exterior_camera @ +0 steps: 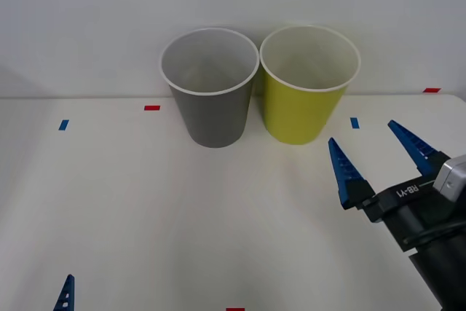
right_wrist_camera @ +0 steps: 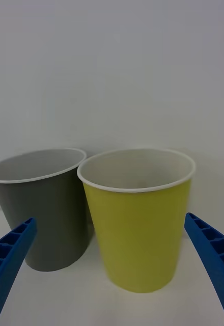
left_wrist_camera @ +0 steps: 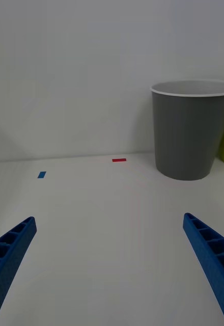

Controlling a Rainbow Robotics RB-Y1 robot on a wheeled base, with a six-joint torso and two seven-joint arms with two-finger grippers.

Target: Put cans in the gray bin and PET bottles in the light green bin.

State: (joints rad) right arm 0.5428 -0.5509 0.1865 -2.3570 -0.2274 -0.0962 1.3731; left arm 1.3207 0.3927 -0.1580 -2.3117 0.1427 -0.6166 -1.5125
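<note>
Two bins at the table's (exterior_camera: 131,202) far edge, touching: the gray bin (exterior_camera: 211,96) on the left, the light green bin (exterior_camera: 306,92) on the right. Right gripper (exterior_camera: 378,154): fingers spread wide, holding nothing, near the green bin. Left gripper (left_wrist_camera: 109,265): fingers likewise apart, empty, low at the near left.

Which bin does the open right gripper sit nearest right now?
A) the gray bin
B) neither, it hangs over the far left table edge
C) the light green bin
C: in the front view the right gripper is just right of and in front of the light green bin, with the gray bin farther left; its wrist view faces the green bin head-on.
</note>
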